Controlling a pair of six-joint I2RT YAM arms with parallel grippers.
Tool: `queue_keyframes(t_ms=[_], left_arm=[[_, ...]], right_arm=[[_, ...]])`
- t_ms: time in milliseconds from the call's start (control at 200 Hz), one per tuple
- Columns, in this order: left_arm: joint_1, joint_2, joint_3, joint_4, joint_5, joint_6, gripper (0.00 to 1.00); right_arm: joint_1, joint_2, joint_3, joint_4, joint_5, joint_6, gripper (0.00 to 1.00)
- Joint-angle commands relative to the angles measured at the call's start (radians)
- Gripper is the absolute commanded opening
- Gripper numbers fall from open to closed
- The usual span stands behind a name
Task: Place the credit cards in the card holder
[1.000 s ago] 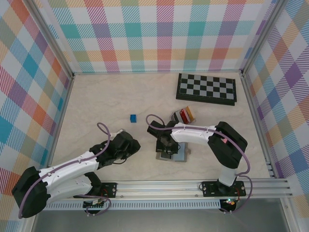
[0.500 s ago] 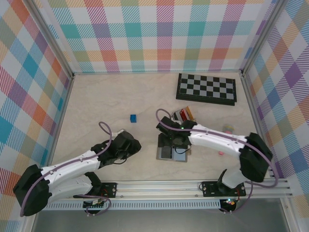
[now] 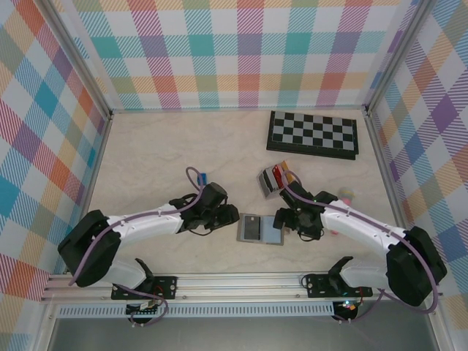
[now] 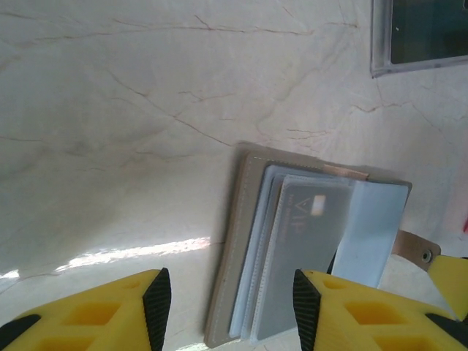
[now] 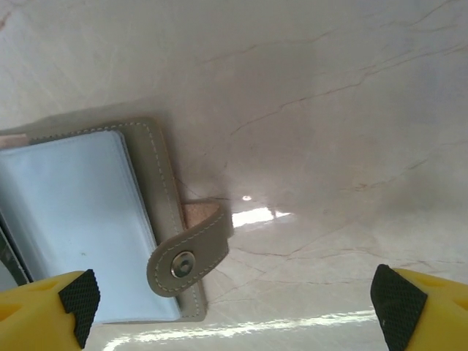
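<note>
The grey card holder [image 3: 260, 229] lies open and flat near the front of the table. In the left wrist view a grey card [image 4: 311, 248] sits in one of the clear sleeves of the holder [image 4: 241, 241]. My left gripper [image 3: 232, 214] hovers just left of the holder, jaws open [image 4: 232, 311] over its left edge and gripping nothing. My right gripper [image 3: 289, 218] is at the holder's right edge, jaws wide open [image 5: 238, 300] and empty. The holder's snap strap [image 5: 186, 252] curls up beside the blue-tinted sleeve [image 5: 73, 227]. More coloured cards [image 3: 278, 174] stand behind it in a small rack.
A chessboard [image 3: 313, 134] lies at the back right. A small blue cube [image 3: 202, 178] sits behind my left arm. A pink and yellow object [image 3: 344, 194] lies beside my right forearm. Checked walls close in three sides.
My left gripper has swung right up to the holder and opened wider. My right gripper has come off the holder to its right side and opened wide.
</note>
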State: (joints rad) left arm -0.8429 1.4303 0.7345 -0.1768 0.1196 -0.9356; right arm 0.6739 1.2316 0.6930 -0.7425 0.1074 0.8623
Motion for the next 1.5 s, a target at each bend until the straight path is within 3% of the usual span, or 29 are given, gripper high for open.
queue_keyframes(t_ms=[0,230,360,480,610,825,935,1055,1495], left_arm=[[-0.010,0.024,0.049,0.010,0.042,0.034,0.50],[-0.010,0.027,0.065,-0.022,0.004,0.022,0.50],[-0.011,0.007,0.060,-0.037,-0.027,0.013,0.50],[-0.010,-0.003,0.064,-0.048,-0.037,0.015,0.50],[-0.011,-0.003,0.076,-0.055,-0.040,0.021,0.50],[0.002,0.068,0.159,-0.043,-0.014,0.030,0.51],[0.012,0.129,0.219,-0.039,0.009,0.029,0.51],[0.025,0.187,0.271,-0.030,0.039,0.028,0.52],[0.052,0.349,0.447,-0.027,0.098,0.033,0.56]], right_arm=[[-0.009,0.055,-0.005,0.113,-0.132,-0.077,0.94],[-0.007,0.182,0.046,0.233,-0.257,-0.148,0.81],[-0.005,0.217,0.066,0.305,-0.331,-0.172,0.77],[-0.005,0.212,0.091,0.294,-0.321,-0.207,0.76],[-0.009,0.156,0.156,0.140,-0.134,-0.224,0.81],[-0.070,0.154,0.327,-0.051,0.149,-0.306,0.75],[-0.112,0.213,0.413,-0.043,0.127,-0.403,0.67],[-0.157,0.302,0.516,-0.089,0.208,-0.435,0.67],[-0.283,0.566,0.743,-0.114,0.140,-0.615,0.63]])
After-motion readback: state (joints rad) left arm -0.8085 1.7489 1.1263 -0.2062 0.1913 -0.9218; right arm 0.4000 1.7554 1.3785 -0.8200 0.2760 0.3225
